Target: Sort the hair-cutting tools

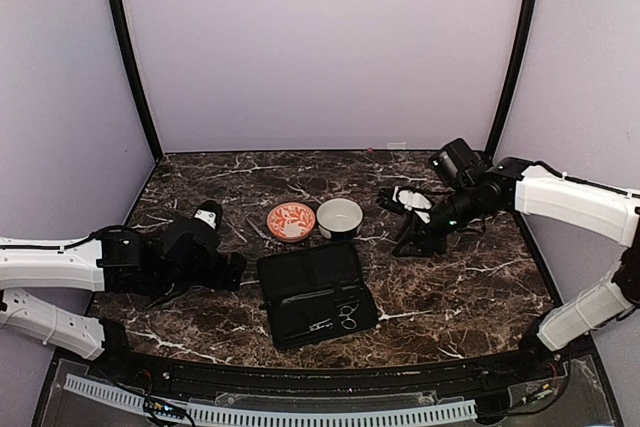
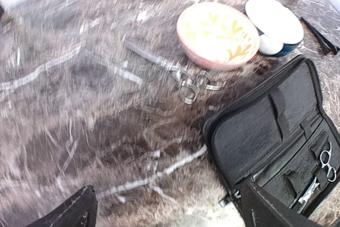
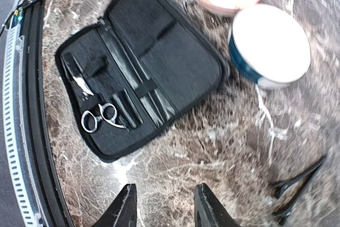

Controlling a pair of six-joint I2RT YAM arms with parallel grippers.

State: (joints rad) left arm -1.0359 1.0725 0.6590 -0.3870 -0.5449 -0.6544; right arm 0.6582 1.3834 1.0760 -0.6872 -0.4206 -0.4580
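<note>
1. Left gripper (image 2: 169, 195): only the two dark fingertips poke in at the bottom edge of the left wrist view. They are spread wide with nothing between them, hovering over bare marble table (image 2: 79, 104).
2. Right gripper (image 3: 164, 192): two dark fingers (image 3: 126, 208) rise from the bottom edge, parted and empty, and the rest is cut off. It hangs just beyond the case's edge.
3. Black case (image 3: 159, 57) lies unzipped and flat between the two arms. Its far corner runs out of the left wrist view.
4. Scissors in the case (image 3: 98, 118) sit in a pocket on the near half, and only the silvery ring handles read clearly. The blades vanish into the dark lining.
5. Loose scissors (image 2: 178, 73) lie flat on the table, silvery and slim, rings pointing toward the case, just beside the orange-patterned bowl (image 2: 218, 33). That view is motion-blurred, so the blade tips are hard to make out.
6. White bowl (image 3: 271, 46) stands touching or nearly touching the orange one; I cannot tell which.
7. Dark sticks (image 3: 300, 184) are thin and black, lying on the marble right of the white bowl. They are partly cut off at the frame edge.
</note>
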